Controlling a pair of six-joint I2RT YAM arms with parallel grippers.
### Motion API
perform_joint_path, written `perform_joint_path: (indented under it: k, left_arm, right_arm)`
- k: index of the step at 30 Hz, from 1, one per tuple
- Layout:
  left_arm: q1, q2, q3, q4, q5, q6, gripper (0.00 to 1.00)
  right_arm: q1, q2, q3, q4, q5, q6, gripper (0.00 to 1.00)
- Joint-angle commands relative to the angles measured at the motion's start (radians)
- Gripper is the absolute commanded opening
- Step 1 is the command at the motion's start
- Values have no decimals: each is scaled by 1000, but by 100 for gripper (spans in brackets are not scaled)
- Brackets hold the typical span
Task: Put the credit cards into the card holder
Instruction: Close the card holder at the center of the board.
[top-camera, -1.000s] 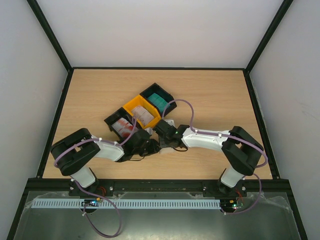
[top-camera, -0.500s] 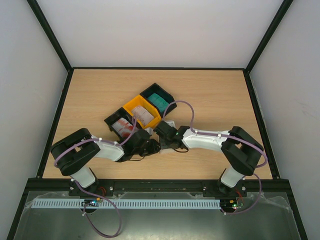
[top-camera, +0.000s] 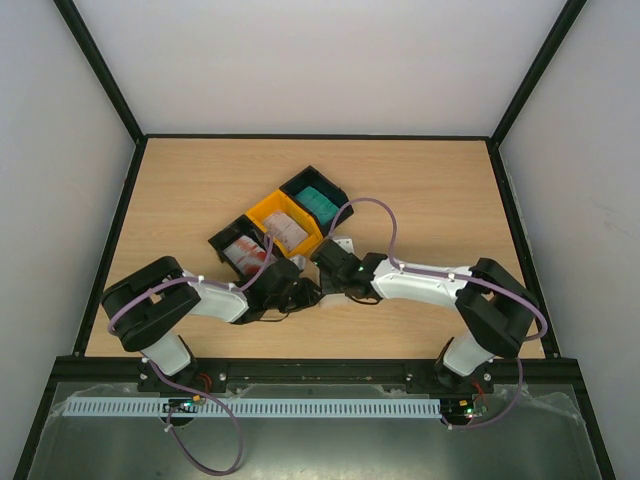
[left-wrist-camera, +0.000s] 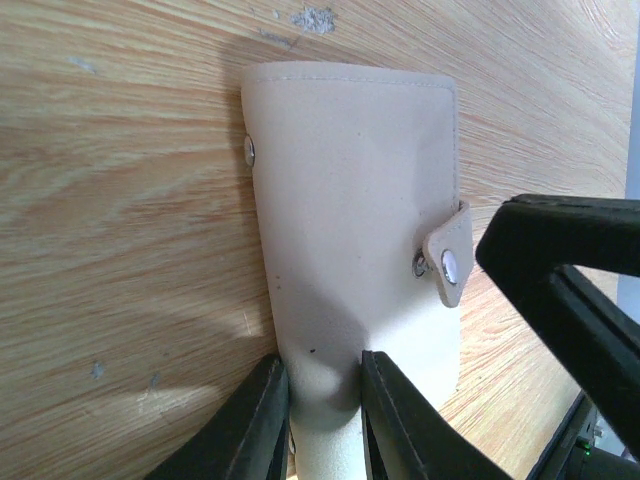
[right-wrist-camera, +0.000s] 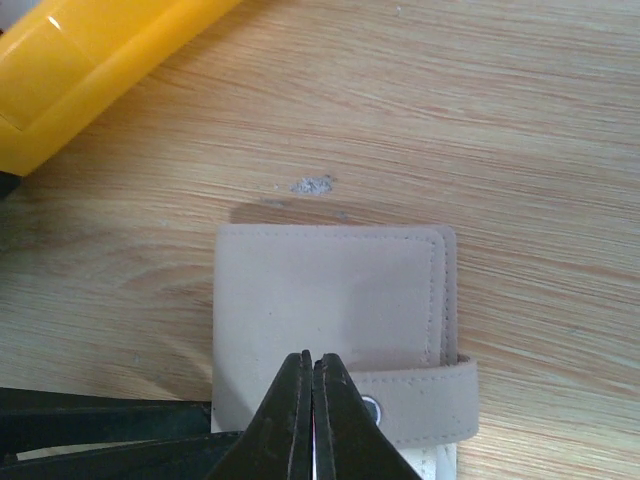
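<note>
The left gripper (left-wrist-camera: 322, 365) pinches the near edge of the card holder (left-wrist-camera: 350, 220): its two black fingers (left-wrist-camera: 262, 415) sit close together with the beige material bunched up between them. The holder lies folded shut and flat on the wooden table (top-camera: 430, 190), just in front of the row of trays, and its snap tab (left-wrist-camera: 447, 250) wraps round the edge that faces the right arm. The right gripper (right-wrist-camera: 312, 360) has its jaws pressed together with nothing between them. Its tips point down over the holder right beside the tab, though the wrist view does not show for sure whether they touch it. From above, both grippers meet over the same spot and hide the holder almost entirely. Behind them three joined trays run diagonally away towards the right. The nearest, a black tray (top-camera: 222, 240), holds a white card with red blotches (top-camera: 247, 253). The yellow tray (top-camera: 262, 212) in the middle holds a white-grey card (top-camera: 288, 228). The far black tray (top-camera: 312, 176) holds a teal card (top-camera: 320, 202).
</note>
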Motion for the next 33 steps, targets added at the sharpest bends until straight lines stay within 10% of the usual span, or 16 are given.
perform_joint_path:
  k: [1,14,22,33]
  left_arm:
    - [-7,29,3,-48,-18,14,23]
    - [-8,23,2,-52,-18,12,23]
    - [-8,25,4,-50,-18,11,24]
    - [-9,31,6,-51,-20,9,24]
  right_arm:
    - [4,-21,-11,15,41,15,2]
    - [4,-18,-2,-6,66,8,3]
    - [8,5,8,-84,84,-17,33]
    - [42,88,53,-133,83,-41,40]
